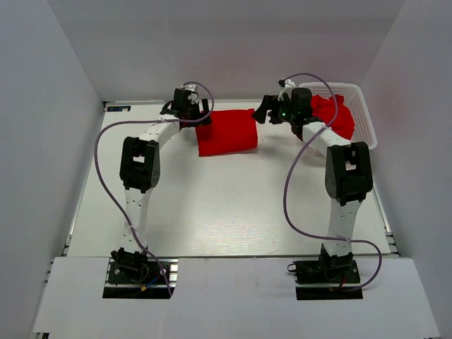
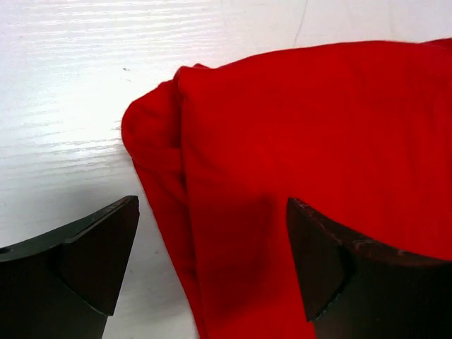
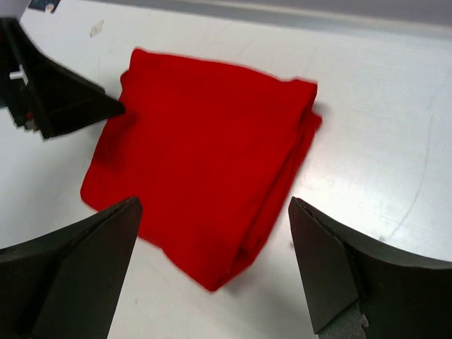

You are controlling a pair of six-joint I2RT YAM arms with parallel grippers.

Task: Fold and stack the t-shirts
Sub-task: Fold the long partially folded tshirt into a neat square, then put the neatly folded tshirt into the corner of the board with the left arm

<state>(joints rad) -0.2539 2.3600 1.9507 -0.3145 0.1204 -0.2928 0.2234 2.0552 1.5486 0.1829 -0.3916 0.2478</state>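
The left gripper [image 2: 212, 212] sits at the left end of the folded bright red fabric t-shirt [image 1: 226, 132], which lies on the far middle of the white table [image 1: 226, 205]. Its fingers [image 2: 95, 258] are spread apart, empty, and straddle the shirt's layered corner. The likely risk here is a partial pinch. If the fingers closed on only the top layers, a lift or drag would peel the fold open, and the loose tuck at that corner looks ready to slip out.

The right gripper [image 3: 213, 208] hovers off the shirt's right end. Its fingers are also apart and hold nothing. If it came down off-centre, it could push the soft bundle sideways and wrinkle or skew it. The two grippers flank one small bundle at close quarters, so they could also knock together.

Further right, more red t-shirt fabric [image 1: 337, 113] is heaped in the white plastic lattice basket [image 1: 364, 106], partly hidden by the right arm. Pulling it out might snag the lattice or tip the light basket.

The table is smooth, pale and faintly streaked, so the cloth probably slides easily on it. Plain pale walls [image 1: 233, 42] close in the left, back and right sides.
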